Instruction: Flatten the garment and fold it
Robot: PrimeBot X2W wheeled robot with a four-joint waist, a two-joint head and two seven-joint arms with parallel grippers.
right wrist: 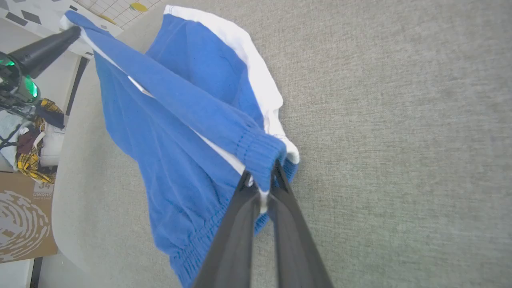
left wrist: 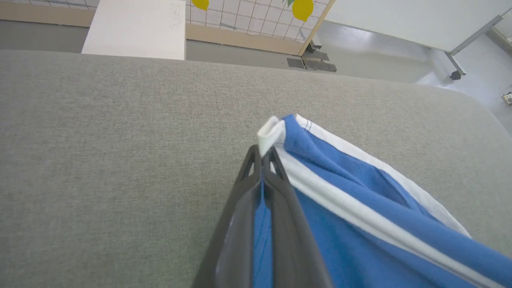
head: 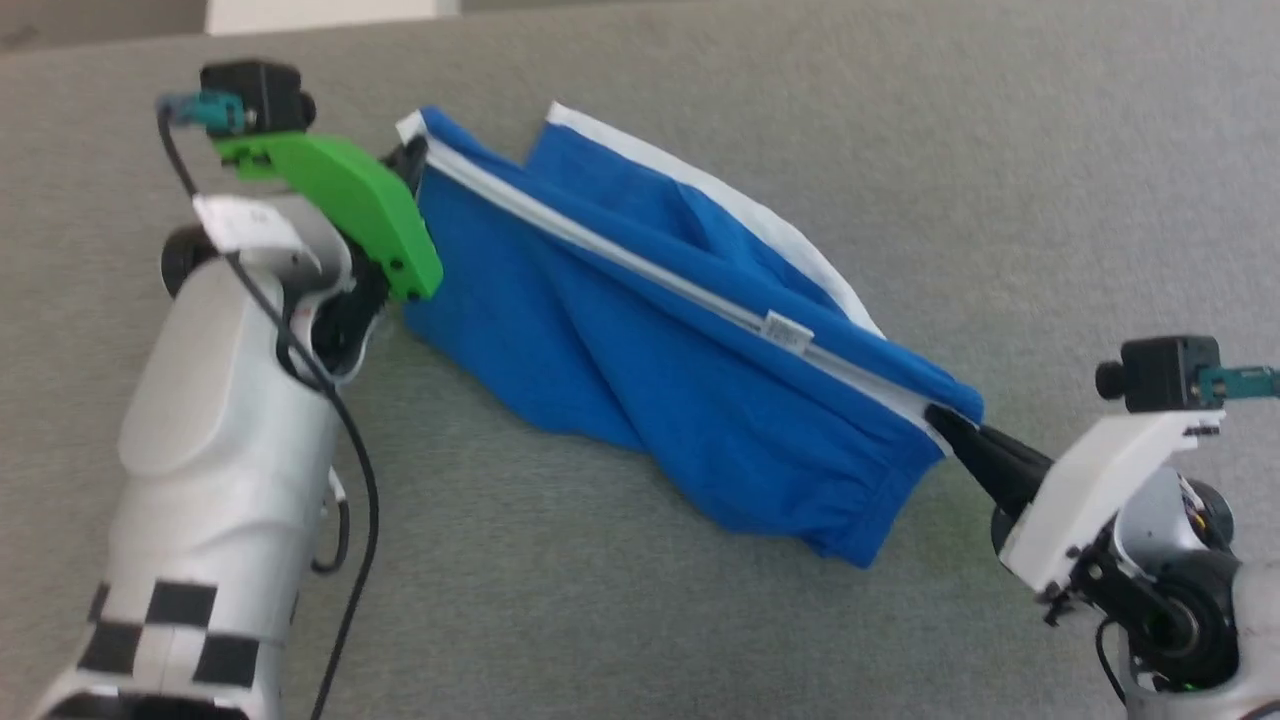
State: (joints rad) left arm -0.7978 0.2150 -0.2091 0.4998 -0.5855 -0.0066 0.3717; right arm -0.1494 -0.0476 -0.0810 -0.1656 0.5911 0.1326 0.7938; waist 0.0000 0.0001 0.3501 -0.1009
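The garment (head: 640,350) is a pair of bright blue shorts with white side stripes, stretched between my two grippers above the grey table, its lower part sagging onto the surface. My left gripper (head: 412,160) is shut on the white-trimmed hem corner at the upper left; the left wrist view shows that gripper (left wrist: 263,158) pinching the garment (left wrist: 360,216). My right gripper (head: 942,418) is shut on the gathered waistband end at the lower right; in the right wrist view it (right wrist: 262,178) clamps the ribbed elastic of the garment (right wrist: 180,120). A small white label (head: 788,332) lies on the side stripe.
The grey fabric-covered table (head: 700,620) spreads all round. Beyond its far edge stand a white block (left wrist: 136,28) and a gridded panel (left wrist: 256,16). A cardboard box (right wrist: 24,216) with mixed clothes (right wrist: 32,136) sits off the table's side.
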